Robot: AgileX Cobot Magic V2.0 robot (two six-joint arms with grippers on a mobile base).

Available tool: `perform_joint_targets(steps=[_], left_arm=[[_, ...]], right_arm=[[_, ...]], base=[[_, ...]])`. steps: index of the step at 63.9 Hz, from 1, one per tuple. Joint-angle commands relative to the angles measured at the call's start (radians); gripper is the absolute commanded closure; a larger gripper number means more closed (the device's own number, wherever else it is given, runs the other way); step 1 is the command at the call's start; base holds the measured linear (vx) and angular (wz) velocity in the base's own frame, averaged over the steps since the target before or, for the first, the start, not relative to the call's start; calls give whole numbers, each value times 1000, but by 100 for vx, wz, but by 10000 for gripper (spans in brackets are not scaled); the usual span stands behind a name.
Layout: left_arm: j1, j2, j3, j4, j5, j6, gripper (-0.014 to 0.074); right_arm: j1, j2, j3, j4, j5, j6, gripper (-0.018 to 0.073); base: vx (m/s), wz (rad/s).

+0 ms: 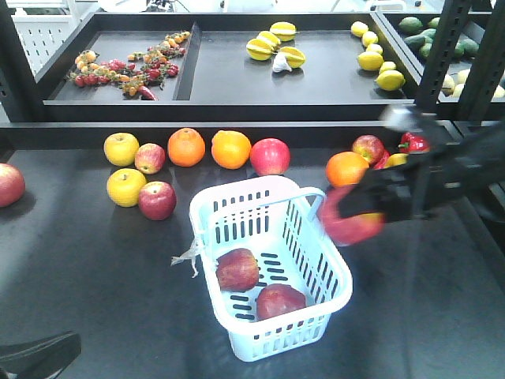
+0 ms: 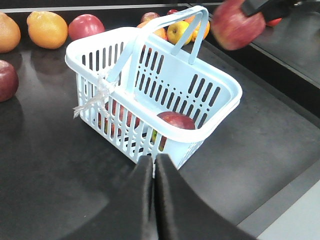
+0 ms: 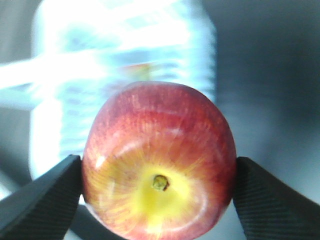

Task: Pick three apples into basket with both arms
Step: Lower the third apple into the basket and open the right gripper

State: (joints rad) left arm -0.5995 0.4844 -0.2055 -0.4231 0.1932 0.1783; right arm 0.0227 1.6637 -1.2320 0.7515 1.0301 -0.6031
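Note:
The pale blue basket [image 1: 341, 278] stands in the middle of the dark table with its handle up. Inside it lie two dark red apples [image 1: 237, 269] [image 1: 279, 302]. A third apple [image 1: 351, 217], motion-blurred, hangs in the air just right of the basket's handle, with my right gripper [image 3: 159, 170] shut on it. Both fingers [image 3: 45, 200] press its sides, and its yellow underside faces the camera. My left gripper [image 2: 153, 159] is shut and empty. It hovers well to the left of the basket, low over the table.
Loose fruit lines the back of the table: yellow apples [image 1: 121, 148], oranges [image 1: 186, 147], red apples [image 1: 270, 156] and a red pepper [image 1: 414, 144]. One more red apple [image 1: 8, 184] lies at the far left. A shelf tray [image 1: 316, 79] behind holds lemons and starfruit.

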Motion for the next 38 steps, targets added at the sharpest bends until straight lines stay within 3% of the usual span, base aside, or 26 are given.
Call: perform_joint_targets(steps=[1, 19, 38], left_arm=[[1, 2, -25, -12, -58, -6, 603], [1, 2, -25, -12, -58, -6, 603], [1, 2, -25, -12, -58, -6, 603]], right_arm=[[87, -29, -29, 50, -87, -1, 533], [247, 97, -29, 50, -217, 19, 531], [271, 175, -29, 48, -279, 25, 466]], base=[[0, 0], [0, 0], [0, 0]])
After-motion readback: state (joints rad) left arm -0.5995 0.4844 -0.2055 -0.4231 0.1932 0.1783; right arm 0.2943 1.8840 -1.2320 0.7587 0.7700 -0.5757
